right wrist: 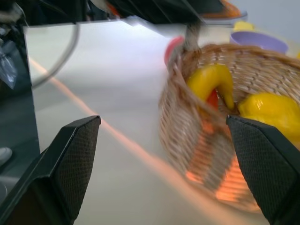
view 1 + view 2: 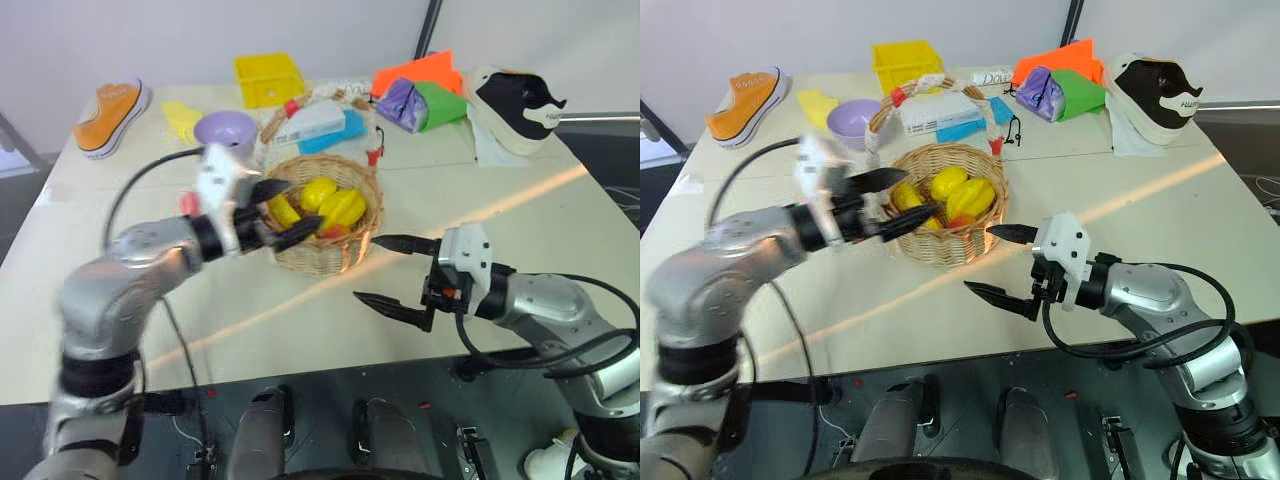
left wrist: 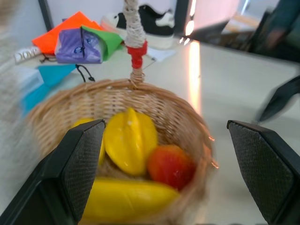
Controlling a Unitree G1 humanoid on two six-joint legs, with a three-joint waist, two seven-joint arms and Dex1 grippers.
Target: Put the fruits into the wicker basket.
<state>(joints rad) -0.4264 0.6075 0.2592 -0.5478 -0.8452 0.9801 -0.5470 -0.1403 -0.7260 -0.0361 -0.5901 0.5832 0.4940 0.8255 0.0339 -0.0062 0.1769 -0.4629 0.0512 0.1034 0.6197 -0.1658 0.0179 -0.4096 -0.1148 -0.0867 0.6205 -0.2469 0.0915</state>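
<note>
From the head camera, the left claw point(image 2: 272, 212) hangs over the near left rim of the wicker basket point(image 2: 345, 255), fingers spread apart and holding nothing. The right claw point(image 2: 393, 272) sits just to the right of the basket, well above the table point(image 2: 300, 320), its two fingers wide apart and empty, touching nothing. Inside the basket, right ahead of the left claw, lie one banana point(image 2: 283, 211), one starfruit point(image 2: 342, 207) and one more yellow piece at the back; a bit of red-orange mango-like fruit point(image 2: 334, 231) peeks out beneath the starfruit. One small pink shape point(image 2: 188, 203) shows just to the left of the left claw's wrist; I cannot tell what it is. Beyond the basket are one lilac bowl point(image 2: 226, 129), one yellow bin point(image 2: 268, 78) and two shoes.

In the left wrist view, both fingers point(image 3: 79, 164) stand far apart, with the basket between them: one starfruit, one banana, one mango-like fruit beside them.

In the right wrist view, the fingers point(image 1: 70, 159) are equally wide, and the basket sits ahead between them, one banana and one starfruit visible inside.
</note>
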